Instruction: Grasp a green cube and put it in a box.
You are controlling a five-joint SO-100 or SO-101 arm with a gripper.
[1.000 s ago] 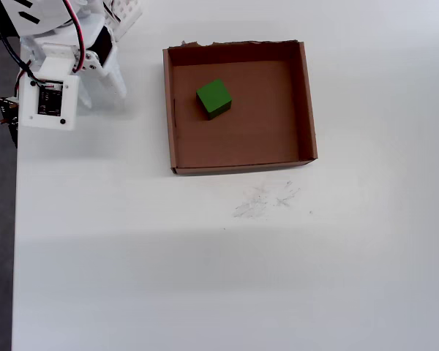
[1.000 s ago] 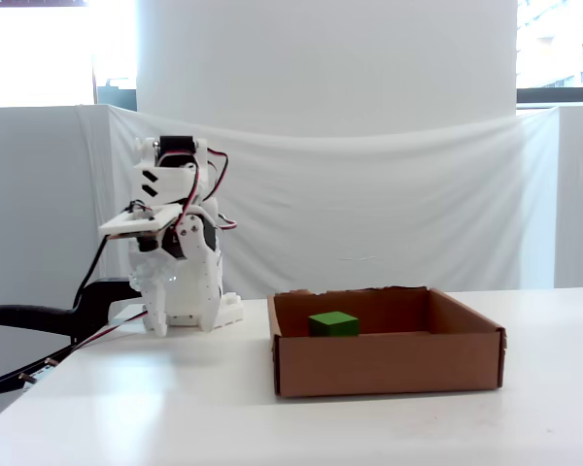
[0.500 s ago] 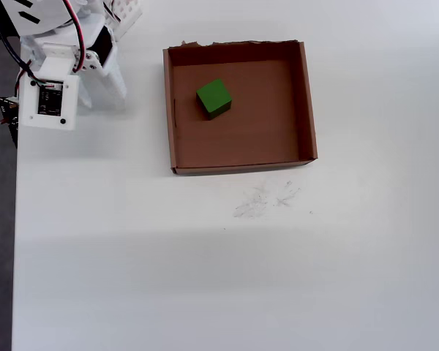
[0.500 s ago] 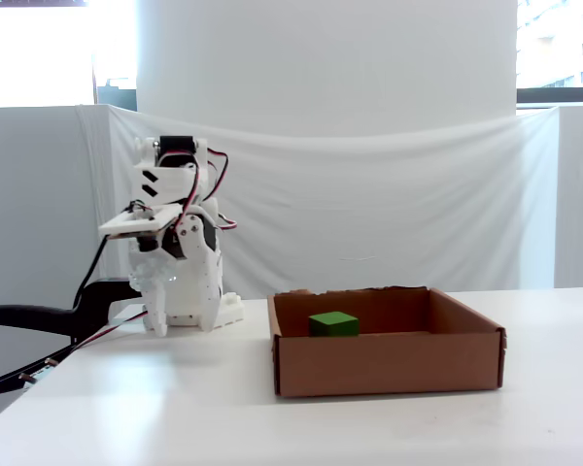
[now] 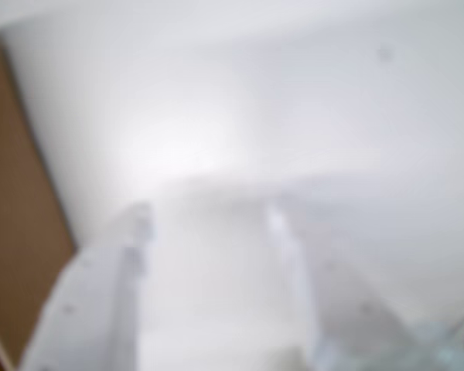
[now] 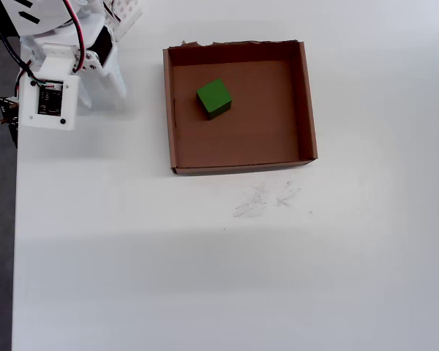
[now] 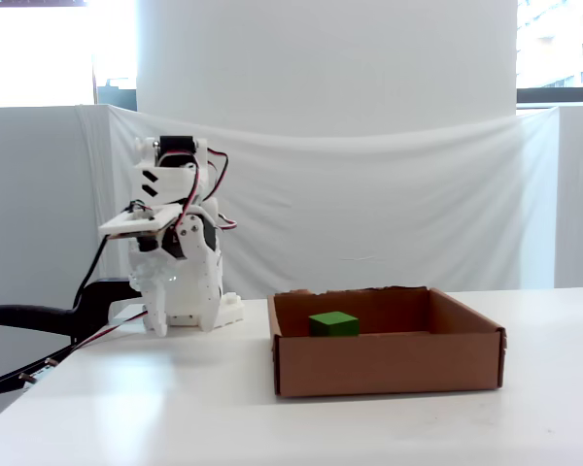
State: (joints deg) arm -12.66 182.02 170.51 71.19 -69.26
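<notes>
One cube: the green cube [image 6: 214,98] lies flat on the floor of the box [image 6: 305,102], in the upper-left part as the overhead view shows it, clear of every wall.
Box edges: low brown walls all round; the far rim in the overhead view is ragged.
Arm pose: the white arm [image 7: 175,248] sits folded over its base at the table's corner, well apart from the box.
Gripper: the gripper [image 5: 209,220] points down at bare tabletop, its two pale fingers [image 5: 135,232] a little apart with nothing between them.
Open room: the white table [image 6: 205,278] stretches bare on the near side, apart from faint pencil scribbles [image 6: 267,199] just outside the box.
Wrist view only: blurred, with a brown strip of box wall [image 5: 15,232] at its left edge.
Fixed view only: the cube's top [image 7: 332,321] sits below the rim.
</notes>
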